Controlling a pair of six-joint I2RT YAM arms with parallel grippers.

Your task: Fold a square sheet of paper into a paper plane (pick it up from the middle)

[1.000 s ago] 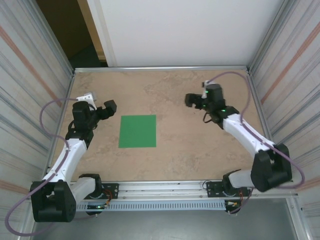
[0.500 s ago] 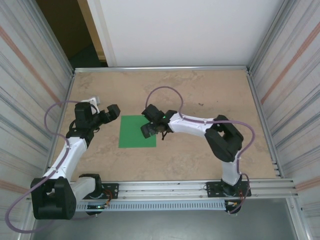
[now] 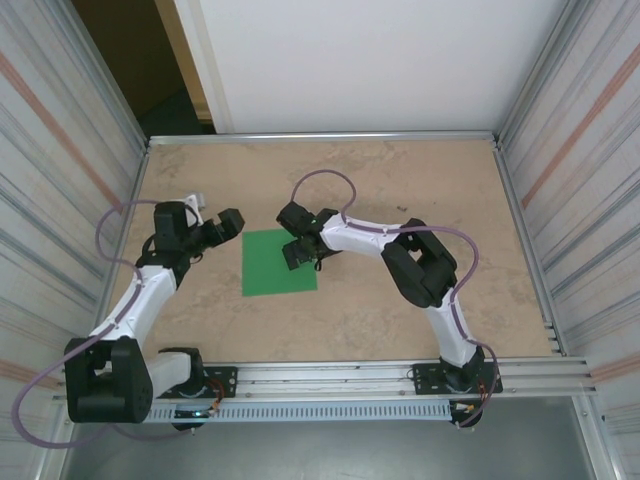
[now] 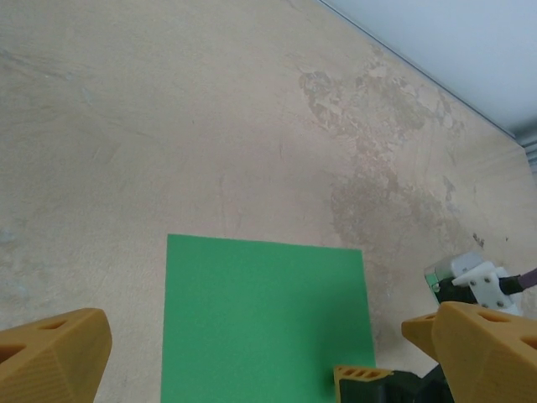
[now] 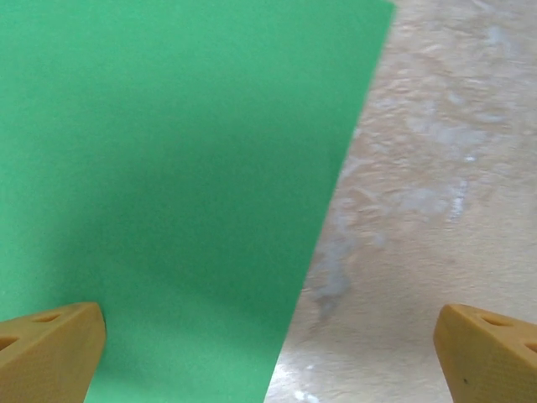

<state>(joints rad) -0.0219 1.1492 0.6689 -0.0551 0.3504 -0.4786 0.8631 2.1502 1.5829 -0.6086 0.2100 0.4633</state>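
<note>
- The paper (image 3: 272,268) is a flat, uncreased green square lying on the worktop (image 3: 400,180), a little toward 9 o'clock from the worktop's middle in the top view.
- In the left wrist view the paper (image 4: 252,311) shows two sharp far corners and no folds.
- In the right wrist view the paper (image 5: 168,151) covers the left part, and its straight edge runs down between the fingers.
- The right gripper (image 3: 297,258) hangs over the paper's 2 o'clock part, by the 3 o'clock edge, with its jaws spread wide.
- In its own view the right gripper (image 5: 268,353) has one orange finger (image 5: 50,348) over the green and the other over bare worktop; whether either touches I cannot tell.
- The left gripper (image 3: 226,222) sits near the paper's 10 o'clock corner, off the sheet, jaws also spread wide and holding nothing.
- From its wrist camera the left gripper (image 4: 268,353) looks over the paper toward 3 o'clock.
- The right arm (image 3: 420,265) reaches in from 5 o'clock and bends sharply back toward 9 o'clock.
- A purple cable (image 3: 322,180) loops above the right wrist.
- Ribbed metal walls (image 3: 570,150) stand at 3 and 9 o'clock, and a white panel (image 3: 380,60) at 12.
</note>
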